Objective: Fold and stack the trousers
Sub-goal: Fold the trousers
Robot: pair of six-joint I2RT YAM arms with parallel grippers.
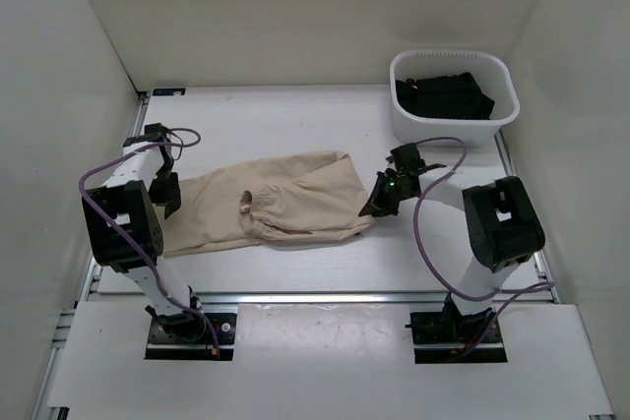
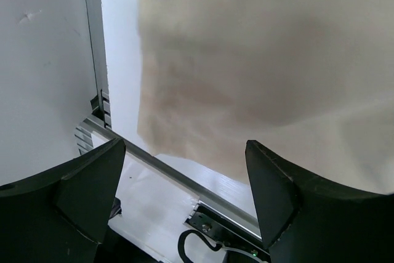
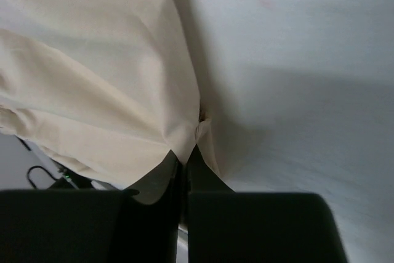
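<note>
Top external, beige trousers (image 1: 266, 209), soft, creased

Bare table (image 1: 285, 130) passable behind trousers (image 1: 285, 206), basket (image 1: 448, 53) blocks far right corner, walls (image 1: 59, 95) close alongside

My top camera looks down from high behind me; both wrist cameras press close on the trousers (image 1: 285, 206), which it also sees.

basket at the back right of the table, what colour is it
White basket, with black garments inside; the top external view shows it best.
</note>
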